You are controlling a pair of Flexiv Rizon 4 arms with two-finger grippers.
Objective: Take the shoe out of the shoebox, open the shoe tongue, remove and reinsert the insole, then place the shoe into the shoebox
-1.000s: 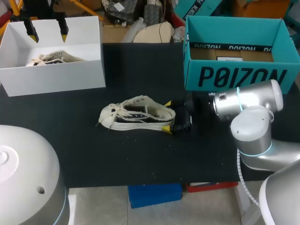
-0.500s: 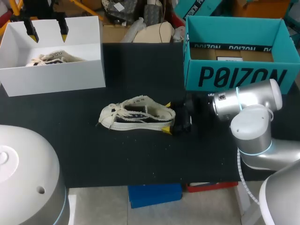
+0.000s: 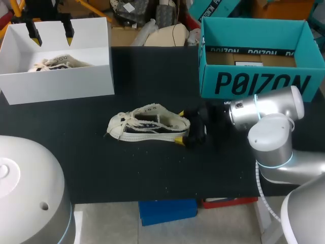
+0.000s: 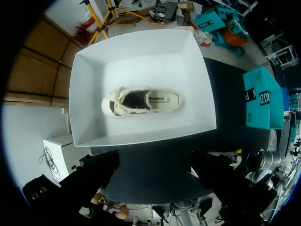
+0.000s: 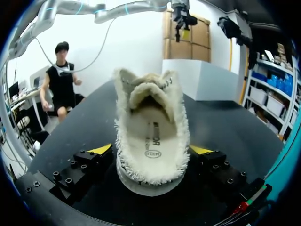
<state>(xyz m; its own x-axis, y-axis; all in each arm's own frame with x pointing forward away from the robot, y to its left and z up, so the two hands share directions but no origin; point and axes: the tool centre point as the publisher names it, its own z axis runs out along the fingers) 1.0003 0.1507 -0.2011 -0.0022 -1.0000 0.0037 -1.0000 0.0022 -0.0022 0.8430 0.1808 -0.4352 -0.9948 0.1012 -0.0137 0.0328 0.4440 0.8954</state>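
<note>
A cream canvas shoe [image 3: 147, 124] with frayed edges lies on its sole in the middle of the black table, toe to the left. My right gripper [image 3: 180, 126] is open at its heel, one yellow tip on each side. In the right wrist view the heel of the shoe [image 5: 150, 141] sits between the gripper's [image 5: 150, 149] spread fingers, with the insole showing inside. A second cream shoe [image 4: 141, 101] lies in the white shoebox [image 3: 61, 86] at the far left. My left gripper [image 3: 51, 31] hangs open above that box, its black fingers [image 4: 94, 174] wide apart.
A teal shoebox [image 3: 254, 81] stands open at the far right, just behind my right arm [image 3: 264, 109]. The white shoebox [image 4: 202, 94] fills the far left corner. Black tabletop [image 3: 152, 173] lies bare in front of the shoe.
My right gripper has crept a little to the left, farther onto the heel of the shoe. The shoe and the left arm have not moved.
</note>
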